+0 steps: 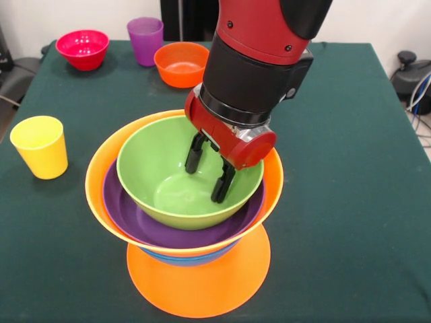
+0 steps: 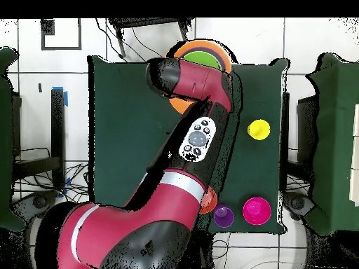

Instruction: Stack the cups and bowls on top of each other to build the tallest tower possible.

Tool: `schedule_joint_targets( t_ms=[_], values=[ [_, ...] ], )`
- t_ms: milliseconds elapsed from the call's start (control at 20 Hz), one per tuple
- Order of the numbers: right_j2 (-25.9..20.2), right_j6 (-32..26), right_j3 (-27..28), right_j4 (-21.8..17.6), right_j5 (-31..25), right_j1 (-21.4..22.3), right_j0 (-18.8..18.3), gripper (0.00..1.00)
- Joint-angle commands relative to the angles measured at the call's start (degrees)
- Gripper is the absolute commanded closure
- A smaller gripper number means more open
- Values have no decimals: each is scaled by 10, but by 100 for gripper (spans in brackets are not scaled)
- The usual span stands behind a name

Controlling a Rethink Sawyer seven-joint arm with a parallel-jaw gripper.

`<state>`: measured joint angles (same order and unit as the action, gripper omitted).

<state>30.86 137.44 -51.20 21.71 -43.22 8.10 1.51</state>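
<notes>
The tower stands at the front middle of the table: an upturned large orange bowl (image 1: pixel 202 286), a sliver of blue bowl (image 1: pixel 180 258), an upright large orange bowl (image 1: pixel 101 168), the wide purple bowl (image 1: pixel 135 219) and the green bowl (image 1: pixel 151 161) on top. My gripper (image 1: pixel 209 171) is open and empty, with its fingers down inside the green bowl at its right side. The yellow cup (image 1: pixel 40 146) stands at the left and the purple cup (image 1: pixel 145 40) at the back. In the overhead view my arm hides the gripper. The teal bowl is out of view.
A pink-red small bowl (image 1: pixel 82 48) and an orange-red small bowl (image 1: pixel 181 64) stand at the table's far edge beside the purple cup. The overhead view shows the tower (image 2: pixel 210 50), the yellow cup (image 2: pixel 259 129), the purple cup (image 2: pixel 224 216) and the pink-red bowl (image 2: pixel 256 210).
</notes>
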Motion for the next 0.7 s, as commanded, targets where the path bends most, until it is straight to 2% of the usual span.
schedule_joint_targets(
  t_ms=[50,450,700],
  values=[
    [-76,47,-56,-10,6,-9,13,0],
    [-68,37,-52,-14,-23,4,13,0],
    [-56,32,-56,-18,-60,28,18,0]
  ],
)
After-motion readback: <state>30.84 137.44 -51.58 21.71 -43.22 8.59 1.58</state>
